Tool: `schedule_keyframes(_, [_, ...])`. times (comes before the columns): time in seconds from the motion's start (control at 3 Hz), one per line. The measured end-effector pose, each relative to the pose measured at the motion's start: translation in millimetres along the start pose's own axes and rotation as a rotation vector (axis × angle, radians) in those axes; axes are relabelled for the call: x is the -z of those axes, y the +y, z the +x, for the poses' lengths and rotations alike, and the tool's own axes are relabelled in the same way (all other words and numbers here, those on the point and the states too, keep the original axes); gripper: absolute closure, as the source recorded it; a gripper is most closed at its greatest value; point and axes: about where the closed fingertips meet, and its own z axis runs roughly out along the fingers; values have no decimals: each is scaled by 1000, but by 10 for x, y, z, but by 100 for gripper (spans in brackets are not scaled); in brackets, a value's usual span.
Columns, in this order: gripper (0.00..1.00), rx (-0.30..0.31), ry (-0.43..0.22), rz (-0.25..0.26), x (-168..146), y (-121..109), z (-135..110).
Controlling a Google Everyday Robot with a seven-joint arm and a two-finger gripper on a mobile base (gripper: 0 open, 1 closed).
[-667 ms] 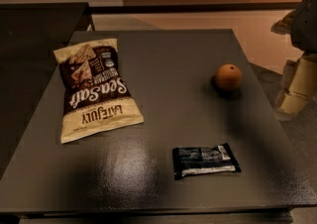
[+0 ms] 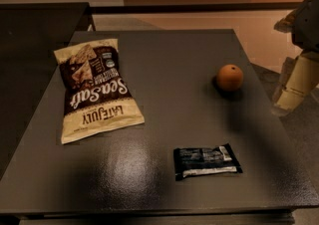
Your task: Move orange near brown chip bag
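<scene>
The orange (image 2: 230, 77) is a small round fruit resting on the right side of the dark table (image 2: 169, 55). The brown chip bag (image 2: 94, 89), cream and dark brown with "Sea Salt" lettering, lies flat on the left side of the table, well apart from the orange. My gripper (image 2: 293, 85) hangs at the right edge of the view, beyond the table's right edge, to the right of the orange and not touching it. It holds nothing that I can see.
A small black flat wrapper (image 2: 207, 161) lies near the table's front edge, below the orange. A second dark surface (image 2: 35, 40) adjoins the table on the left. Pale floor (image 2: 199, 20) shows behind the table.
</scene>
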Motion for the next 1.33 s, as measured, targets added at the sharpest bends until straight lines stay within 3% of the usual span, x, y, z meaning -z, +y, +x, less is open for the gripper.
schedule_keyframes(0.67, [0, -69, -60, 29, -303, -353, -11])
schedule_keyframes(1.33, [0, -115, -154, -13, -789, -547, -163])
